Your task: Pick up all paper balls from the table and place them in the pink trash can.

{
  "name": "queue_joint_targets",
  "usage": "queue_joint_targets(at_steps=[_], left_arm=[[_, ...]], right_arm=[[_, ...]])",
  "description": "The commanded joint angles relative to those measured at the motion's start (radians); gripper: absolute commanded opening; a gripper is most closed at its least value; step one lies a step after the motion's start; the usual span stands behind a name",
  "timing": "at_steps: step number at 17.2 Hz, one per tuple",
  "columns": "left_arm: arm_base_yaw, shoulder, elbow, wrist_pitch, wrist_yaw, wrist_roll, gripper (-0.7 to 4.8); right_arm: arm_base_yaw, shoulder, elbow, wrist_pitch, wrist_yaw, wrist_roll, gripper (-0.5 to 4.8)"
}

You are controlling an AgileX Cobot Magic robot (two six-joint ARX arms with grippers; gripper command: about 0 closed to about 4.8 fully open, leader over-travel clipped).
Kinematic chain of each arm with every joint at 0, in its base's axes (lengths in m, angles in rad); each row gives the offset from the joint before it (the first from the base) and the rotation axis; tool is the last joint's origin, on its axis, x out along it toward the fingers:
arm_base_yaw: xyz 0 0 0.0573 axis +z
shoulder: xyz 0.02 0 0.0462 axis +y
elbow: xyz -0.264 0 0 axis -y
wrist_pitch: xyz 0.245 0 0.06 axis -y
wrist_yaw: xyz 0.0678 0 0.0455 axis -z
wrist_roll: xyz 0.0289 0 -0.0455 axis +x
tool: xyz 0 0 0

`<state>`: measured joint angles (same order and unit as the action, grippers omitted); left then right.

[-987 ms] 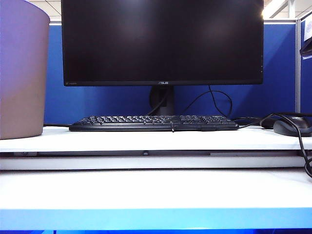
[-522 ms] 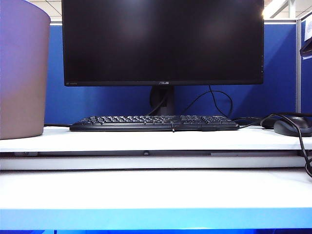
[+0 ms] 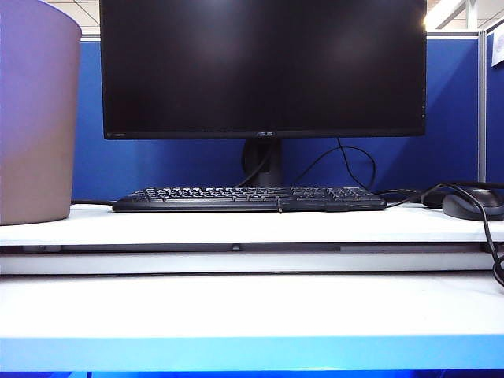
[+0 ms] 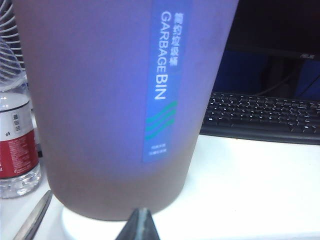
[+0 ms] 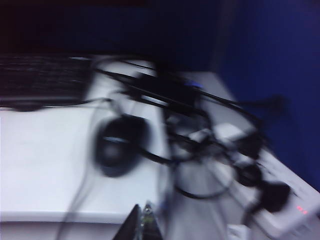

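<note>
From outside: one pink trash can (image 3: 35,118) on the table (image 3: 252,307), one keyboard (image 3: 248,198). My left gripper (image 4: 90,225), closed and empty, faces the can. My right gripper (image 5: 140,222), closed, empty, points at one mouse (image 5: 117,145)

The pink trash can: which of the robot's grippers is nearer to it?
Left. The left gripper sits shut just in front of the pink trash can; the right gripper, also shut, is over by the computer mouse.
</note>
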<state>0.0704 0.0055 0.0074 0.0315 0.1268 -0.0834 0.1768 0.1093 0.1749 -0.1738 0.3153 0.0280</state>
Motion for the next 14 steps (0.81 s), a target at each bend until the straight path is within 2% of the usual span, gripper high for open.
queue_joint_targets(at_steps=[1,3,11,14], left_arm=[[0.000,-0.002,0.000,0.007,0.008,0.000,-0.04],[0.000,-0.002,0.000,0.008,0.008,0.000,-0.04],[0.000,-0.002,0.000,0.007,0.008,0.000,-0.04],[0.000,-0.002,0.000,0.007,0.008,0.000,-0.04]], right_arm=[[-0.117,-0.110,-0.098,0.117,-0.192,0.072,-0.05],[-0.127,-0.108,-0.148,0.154,-0.221,0.113,-0.05],[-0.127,-0.108,-0.173,0.158,-0.220,0.113,-0.05],[-0.126,-0.108,-0.173,0.155,-0.274,0.137,-0.05]])
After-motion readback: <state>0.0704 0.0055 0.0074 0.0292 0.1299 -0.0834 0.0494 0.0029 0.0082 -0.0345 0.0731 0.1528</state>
